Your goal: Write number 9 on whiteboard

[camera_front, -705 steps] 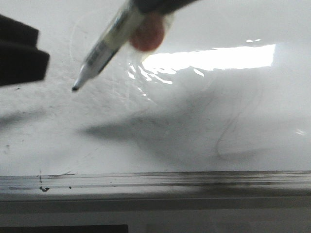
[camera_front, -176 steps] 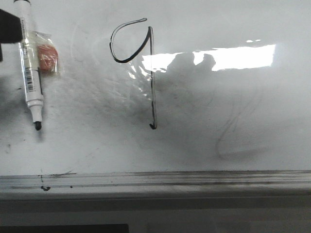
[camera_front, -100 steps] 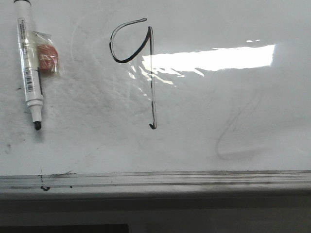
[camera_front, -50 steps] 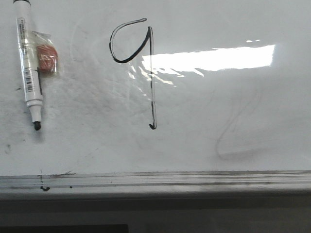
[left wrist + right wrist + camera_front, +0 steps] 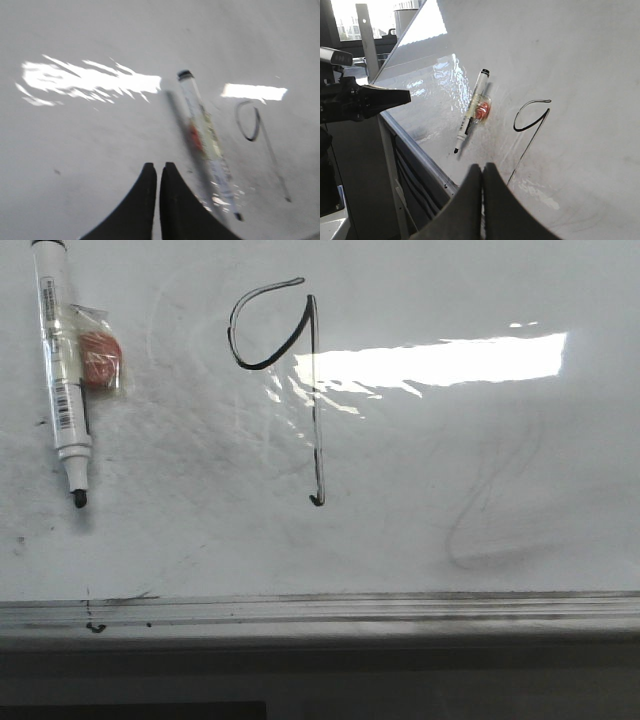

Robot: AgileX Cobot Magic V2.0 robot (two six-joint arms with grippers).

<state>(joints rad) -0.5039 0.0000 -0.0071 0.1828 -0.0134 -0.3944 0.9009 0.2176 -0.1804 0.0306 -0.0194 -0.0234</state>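
Whiteboard point(image 5: 480, 490), large glossy white, is carrying the thin black marker number 9 point(image 5: 314, 390) near 12 o'clock in the front view. White-barrelled marker pen point(image 5: 61, 370) with a reddish blob, possibly a magnet, is lying at 10 o'clock. Left gripper point(image 5: 157, 172) and right gripper point(image 5: 482, 175) are both showing jaws pressed together, holding nothing.

Closed fingers point(image 5: 481, 172), number 9 point(image 5: 530, 120), marker point(image 5: 470, 111), whiteboard point(image 5: 580, 60)
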